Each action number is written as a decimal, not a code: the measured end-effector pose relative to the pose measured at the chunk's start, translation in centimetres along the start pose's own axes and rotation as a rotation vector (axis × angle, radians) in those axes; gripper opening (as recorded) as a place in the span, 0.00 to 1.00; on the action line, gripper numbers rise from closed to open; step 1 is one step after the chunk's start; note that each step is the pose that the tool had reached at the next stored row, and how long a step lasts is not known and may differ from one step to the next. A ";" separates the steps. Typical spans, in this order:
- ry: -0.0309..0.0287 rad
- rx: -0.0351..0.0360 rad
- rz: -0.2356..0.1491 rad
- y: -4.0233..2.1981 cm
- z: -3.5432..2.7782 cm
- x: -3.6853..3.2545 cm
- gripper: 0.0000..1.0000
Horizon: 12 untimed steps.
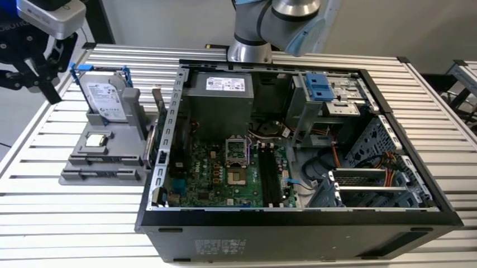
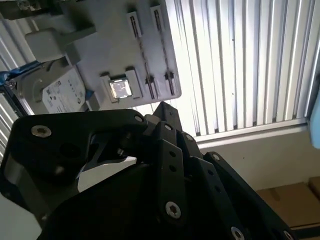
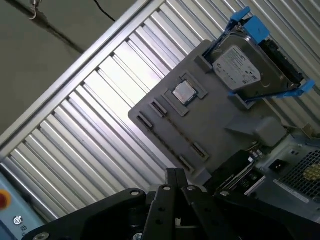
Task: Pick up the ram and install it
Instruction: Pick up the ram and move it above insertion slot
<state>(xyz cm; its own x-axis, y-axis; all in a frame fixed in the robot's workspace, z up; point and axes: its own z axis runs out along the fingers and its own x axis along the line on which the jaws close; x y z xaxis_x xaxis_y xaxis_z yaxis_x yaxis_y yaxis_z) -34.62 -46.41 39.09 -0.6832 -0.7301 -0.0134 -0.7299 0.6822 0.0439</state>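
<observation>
The ram looks like two thin dark sticks standing on edge in the long slots at the front of the grey holder. In the first wrist view the ram shows as two thin dark strips on the holder. My gripper hangs high at the exterior view's left, above and beyond the holder, well apart from the ram. In both wrist views the black fingertips meet with nothing between them. The black memory slots lie on the green motherboard.
A silver hard drive in blue brackets stands upright at the holder's back, and a small square processor chip sits in a recess in front of it. The slatted metal table carries the holder and case. The arm's base stands behind the case.
</observation>
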 end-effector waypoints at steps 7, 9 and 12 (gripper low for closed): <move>0.0057 -0.0015 -0.127 0.00 0.00 0.00 0.00; 0.0071 -0.0020 -0.162 0.00 0.00 0.00 0.00; 0.0095 -0.0028 -0.213 0.00 0.00 0.00 0.00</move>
<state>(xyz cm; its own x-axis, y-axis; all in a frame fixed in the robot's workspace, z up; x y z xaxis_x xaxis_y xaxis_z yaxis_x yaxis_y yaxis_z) -34.63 -46.40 39.10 -0.5129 -0.8583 -0.0133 -0.8579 0.5120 0.0438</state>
